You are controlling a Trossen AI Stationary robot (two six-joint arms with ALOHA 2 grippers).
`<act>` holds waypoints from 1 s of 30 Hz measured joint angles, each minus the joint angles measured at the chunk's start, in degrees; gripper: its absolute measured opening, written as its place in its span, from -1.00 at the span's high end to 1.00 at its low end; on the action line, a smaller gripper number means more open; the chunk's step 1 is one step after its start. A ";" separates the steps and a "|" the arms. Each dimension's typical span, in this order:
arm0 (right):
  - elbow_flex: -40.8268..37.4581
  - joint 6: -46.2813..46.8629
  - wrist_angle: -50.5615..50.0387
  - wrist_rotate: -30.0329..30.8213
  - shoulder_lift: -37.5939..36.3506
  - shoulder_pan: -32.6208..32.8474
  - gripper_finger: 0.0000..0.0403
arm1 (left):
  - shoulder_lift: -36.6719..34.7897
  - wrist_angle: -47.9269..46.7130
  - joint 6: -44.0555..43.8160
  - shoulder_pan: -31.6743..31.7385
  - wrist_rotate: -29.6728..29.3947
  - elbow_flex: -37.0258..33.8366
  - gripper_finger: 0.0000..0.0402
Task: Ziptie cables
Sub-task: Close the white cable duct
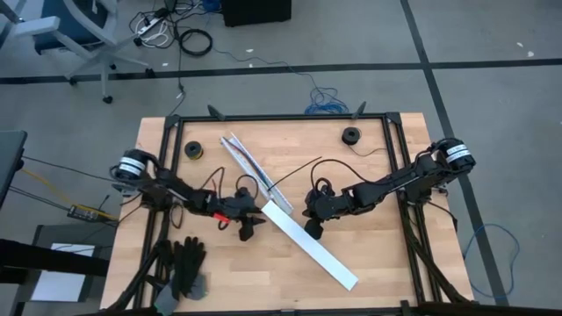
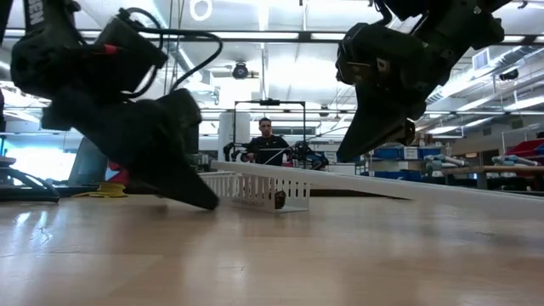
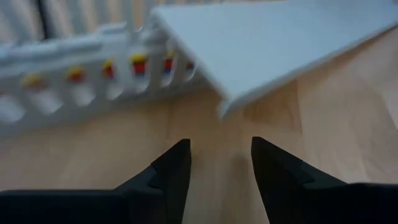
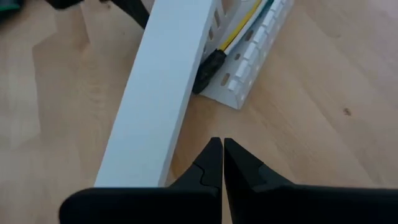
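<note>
While the left gripper (image 1: 248, 230) hovered low at the wooden table (image 1: 369, 263) with its fingers apart and empty, the thin coloured cables (image 4: 245, 28) lay inside the white slotted plastic channel (image 1: 250, 167), partly under the long flat white cover strip (image 1: 307, 246). Right of the strip, the right gripper (image 1: 313, 230) was pinched together on nothing. Good practice probably meant clearing the strip before bunching the wires
</note>
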 joint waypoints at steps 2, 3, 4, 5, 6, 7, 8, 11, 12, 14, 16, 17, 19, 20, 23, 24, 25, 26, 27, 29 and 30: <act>-0.01 0.00 0.03 -0.01 0.00 0.00 1.00 | 2.47 1.32 2.02 0.00 -0.31 1.66 0.27; -0.01 0.00 -0.04 0.00 0.00 0.00 1.00 | 3.43 2.49 3.33 -0.02 -0.35 2.08 0.27; -0.01 0.00 -0.01 0.01 0.00 0.01 1.00 | 4.13 3.81 4.60 -0.11 -0.66 2.27 0.27; -0.01 0.01 -0.08 0.08 0.00 0.05 1.00 | 4.89 5.05 5.62 -0.23 -1.11 2.37 0.27; -0.01 0.05 -0.05 0.22 0.00 0.11 1.00 | 5.38 6.21 6.39 -0.41 -1.82 2.38 0.27; -0.01 0.14 -0.06 0.24 0.00 0.17 1.00 | 5.49 6.47 7.18 -0.58 -2.43 2.39 0.27; -0.01 0.45 -0.06 0.29 0.00 0.20 1.00 | 5.52 6.55 7.38 -0.75 -2.98 2.39 0.27; -0.01 1.53 -0.04 0.37 0.00 0.48 1.00 | 5.58 6.76 8.46 -1.32 -4.41 2.38 0.27; -0.02 2.08 -0.07 0.09 0.02 0.55 1.00 | 5.62 7.07 8.73 -1.50 -4.65 2.37 0.27; -0.03 2.98 -0.14 -1.35 0.02 0.72 1.00 | 5.68 8.07 8.91 -1.75 -4.88 2.37 0.27; -0.03 4.07 -0.54 -2.50 0.02 0.89 1.00 | 5.69 9.50 9.02 -1.88 -5.70 2.37 0.27; -0.03 4.53 -0.80 -2.67 0.02 1.07 1.00 | 5.69 10.02 9.02 -1.88 -5.88 2.37 0.27; -0.03 4.74 -0.91 -2.85 0.04 1.28 1.00 | 5.69 10.31 9.02 -1.88 -5.96 2.37 0.27; -0.03 4.96 -0.88 -2.91 0.04 1.49 1.00 | 5.69 10.28 9.00 -1.88 -5.98 2.41 0.27; -0.03 5.65 -0.92 -3.22 0.04 1.62 1.00 | 5.69 10.31 9.02 -1.88 -6.02 3.13 0.27; -0.03 5.90 -0.97 -3.41 0.04 1.60 1.00 | 5.67 10.36 9.02 -1.88 -6.00 3.49 0.27; -0.03 6.12 -1.16 -3.43 0.07 1.60 1.00 | 5.67 10.30 9.05 -1.88 -5.96 3.86 0.27; -0.03 6.19 -1.21 -3.44 0.54 1.60 1.00 | 5.67 9.99 9.23 -1.88 -5.96 4.25 0.27; -0.03 6.19 -0.85 -3.69 1.18 1.60 1.00 | 5.67 9.77 9.61 -1.88 -5.92 4.67 0.27; -0.09 6.14 -1.00 -4.69 2.75 1.45 1.00 | 5.64 9.51 10.36 -1.88 -5.87 5.10 0.27; -0.08 5.87 -0.67 -5.23 3.48 1.40 1.00 | 5.60 9.35 10.42 -1.88 -5.87 5.30 0.27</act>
